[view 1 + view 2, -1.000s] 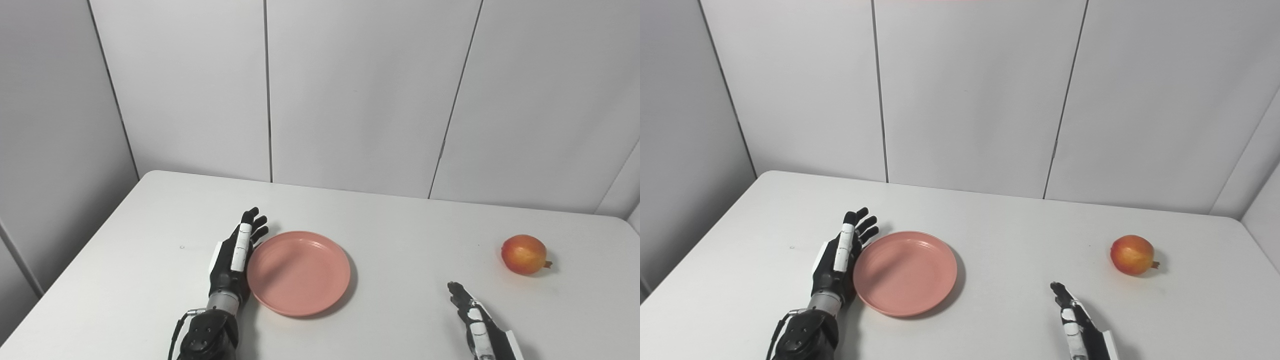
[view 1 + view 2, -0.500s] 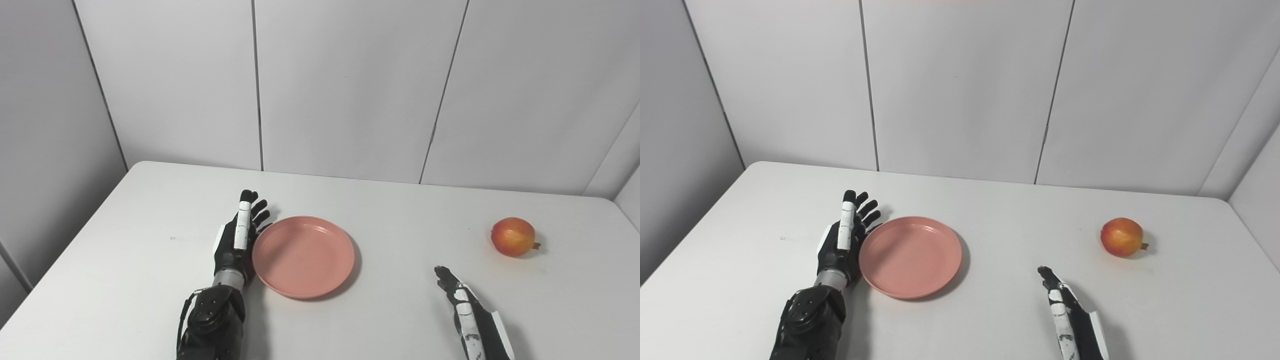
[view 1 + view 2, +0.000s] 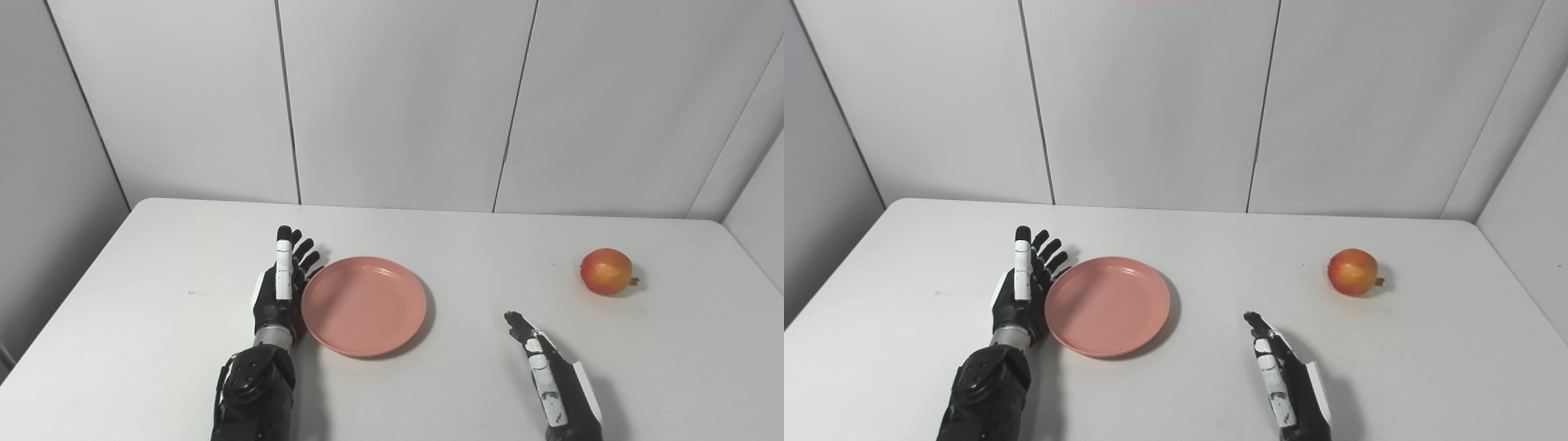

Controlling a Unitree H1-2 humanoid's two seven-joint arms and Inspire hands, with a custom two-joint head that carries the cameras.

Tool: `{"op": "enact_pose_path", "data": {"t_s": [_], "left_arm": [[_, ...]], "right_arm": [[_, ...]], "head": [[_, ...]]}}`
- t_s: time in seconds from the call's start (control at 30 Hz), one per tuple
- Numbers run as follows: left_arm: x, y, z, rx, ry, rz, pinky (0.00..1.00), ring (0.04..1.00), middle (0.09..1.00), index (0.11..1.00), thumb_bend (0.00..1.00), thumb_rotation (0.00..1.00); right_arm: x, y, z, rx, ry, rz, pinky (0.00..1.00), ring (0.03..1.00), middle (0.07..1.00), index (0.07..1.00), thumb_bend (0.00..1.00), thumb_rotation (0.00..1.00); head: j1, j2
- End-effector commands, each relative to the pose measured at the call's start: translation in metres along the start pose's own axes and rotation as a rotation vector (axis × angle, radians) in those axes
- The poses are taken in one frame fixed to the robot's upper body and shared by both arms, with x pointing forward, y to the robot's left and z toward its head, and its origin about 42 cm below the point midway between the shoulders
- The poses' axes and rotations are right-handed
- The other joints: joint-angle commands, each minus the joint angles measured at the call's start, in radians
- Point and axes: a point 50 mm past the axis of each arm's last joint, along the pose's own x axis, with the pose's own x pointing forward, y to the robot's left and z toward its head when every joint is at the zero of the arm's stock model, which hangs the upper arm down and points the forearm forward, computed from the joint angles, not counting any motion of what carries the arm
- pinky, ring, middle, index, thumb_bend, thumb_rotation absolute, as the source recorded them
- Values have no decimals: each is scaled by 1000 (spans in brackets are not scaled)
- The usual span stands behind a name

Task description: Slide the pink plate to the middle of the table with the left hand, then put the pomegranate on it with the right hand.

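The pink plate [image 3: 364, 305] lies empty on the white table [image 3: 465, 245], a little left of its middle. My left hand [image 3: 280, 286] is open, set on edge with fingers straight, and rests against the plate's left rim. The pomegranate [image 3: 606, 271], red and yellow, sits alone at the right side of the table. My right hand [image 3: 548, 373] is open and empty near the front edge, well short of the pomegranate and to its left. In the right eye view the plate [image 3: 1107, 305] and the pomegranate [image 3: 1352, 272] stand the same way.
Grey wall panels [image 3: 398, 104] close the table's far side and both flanks. The table's far edge [image 3: 756, 269] runs close behind the pomegranate. Nothing else stands on the table.
The whole picture has shifted, so the camera moved. The plate has slid slightly right with my left hand against its rim. My right hand has come a bit further forward onto the table.
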Motion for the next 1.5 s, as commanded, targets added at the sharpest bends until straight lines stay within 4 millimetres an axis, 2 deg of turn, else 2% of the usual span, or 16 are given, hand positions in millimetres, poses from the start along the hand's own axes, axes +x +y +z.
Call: {"op": "enact_pose_path", "data": {"t_s": [0.0, 0.4, 0.7, 0.83, 0.93, 1.0, 1.07, 1.13, 1.27, 1.33, 1.37, 1.47], "left_arm": [[3, -15, 5, -4, -15, -35, 813, 901, 916, 914, 966, 924], [1, -23, -3, -6, -15, -68, 786, 893, 918, 957, 974, 914], [1, -21, -6, -24, -17, -78, 830, 908, 939, 977, 965, 911], [3, -18, -8, -21, -16, -66, 799, 889, 928, 967, 964, 907], [3, -14, -10, -29, -13, -60, 797, 884, 918, 954, 954, 901], [4, -12, -10, -35, -11, -65, 819, 897, 928, 973, 956, 912], [4, -9, -11, -37, -10, -68, 830, 903, 937, 985, 952, 916], [5, -6, -13, -41, -10, -71, 830, 901, 938, 990, 949, 913], [6, -1, -17, -42, -12, -72, 820, 893, 929, 1000, 928, 908], [6, 0, -19, -40, -11, -70, 816, 889, 927, 1000, 915, 911], [7, 1, -20, -38, -12, -69, 813, 888, 928, 1000, 905, 912], [7, 2, -20, -39, -15, -72, 815, 890, 931, 1000, 904, 909]], "right_arm": [[-4, 16, 8, 53, -18, -10, 1000, 918, 893, 826, 748, 985], [-3, 23, 8, 41, -18, -15, 1000, 910, 888, 822, 728, 995], [-3, 28, 5, 29, -11, -23, 996, 895, 882, 811, 736, 1000], [-3, 28, 5, 12, -16, -33, 995, 900, 884, 817, 716, 996], [-3, 28, 6, -47, -37, -66, 940, 877, 868, 808, 681, 988], [-2, 28, 9, -82, -58, -102, 898, 841, 842, 776, 705, 963], [0, 28, 12, -103, -81, -132, 810, 775, 802, 731, 722, 927], [1, 26, 18, -133, -107, -156, 781, 755, 789, 721, 732, 927], [4, 21, 33, -171, -156, -182, 772, 754, 794, 739, 742, 973], [7, 18, 40, -189, -182, -191, 756, 747, 793, 751, 764, 942], [9, 16, 44, -213, -200, -196, 718, 727, 785, 763, 768, 906], [15, 11, 53, -270, -233, -205, 695, 721, 783, 774, 765, 880]], "head": [[-8, 0], [-53, -4], [-105, -10], [-108, -23], [-114, -30], [-114, -30], [-127, -38], [-130, -44], [-128, -57], [-126, -63], [-126, -63], [-121, -69]]}}
